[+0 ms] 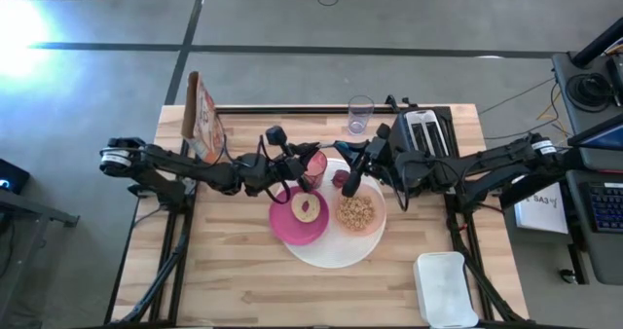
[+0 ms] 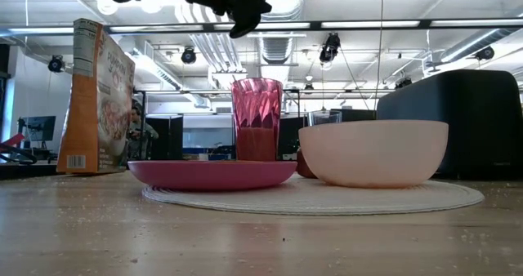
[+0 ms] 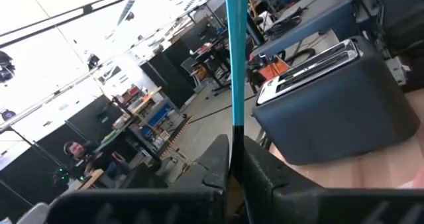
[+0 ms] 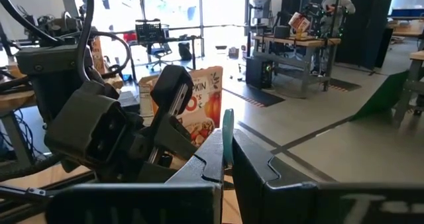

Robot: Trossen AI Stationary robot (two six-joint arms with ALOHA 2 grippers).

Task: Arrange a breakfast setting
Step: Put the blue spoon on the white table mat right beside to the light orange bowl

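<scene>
The teal-handled spoon (image 1: 329,148) hangs in the air between my two grippers, above the large white plate (image 1: 336,256). My left gripper (image 1: 313,154) and my right gripper (image 1: 343,152) are both shut on it. On the white plate stand the magenta plate (image 1: 292,227) with a round piece of food, the peach bowl (image 1: 360,212) full of cereal, and the pink cup (image 1: 314,164). In the low view the cup (image 2: 257,117) stands upright behind the magenta plate (image 2: 212,174), with the bowl (image 2: 373,151) to its right. My left gripper pinches the spoon between its two fingers, just past where the teal handle turns dark (image 3: 234,141). The teal handle (image 3: 233,58) runs straight on ahead of the fingers, along them. The spoon is clear of the table. My right gripper pinches a teal part of the spoon (image 4: 227,144) between its two fingers. A short teal piece (image 4: 227,121) sticks out past the fingertips. Which end of the spoon this is cannot be told.
A black toaster (image 1: 428,134) stands at the far right, and a clear cup (image 1: 360,115) at the far edge. A cereal box (image 1: 200,120) stands at the far left, a white tub (image 1: 446,288) at the near right. A dark red round thing (image 1: 341,179) lies behind the bowl.
</scene>
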